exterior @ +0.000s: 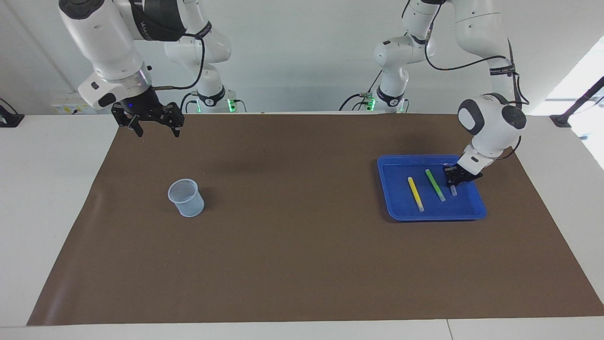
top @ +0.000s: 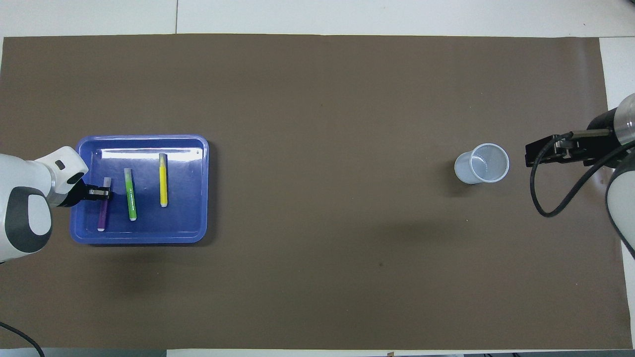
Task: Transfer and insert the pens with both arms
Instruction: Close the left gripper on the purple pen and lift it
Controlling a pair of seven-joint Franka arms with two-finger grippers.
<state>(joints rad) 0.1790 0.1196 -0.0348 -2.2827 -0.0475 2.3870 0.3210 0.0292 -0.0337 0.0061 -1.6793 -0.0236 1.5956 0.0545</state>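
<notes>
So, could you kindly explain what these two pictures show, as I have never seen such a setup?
These are two white robot arms at a table covered with a brown mat. One picture is taken from across the table, facing the robots; the other looks down from above their own end, so the sides swap between them.

Toward the left arm's end lies a blue tray holding three pens: a yellow pen, a green pen and a purple pen. The left gripper is down in the tray with its jaws closed around the purple pen, which still lies on the tray floor.

Toward the right arm's end stands a clear plastic cup, empty. The right gripper waits in the air with its jaws open, holding nothing.
</notes>
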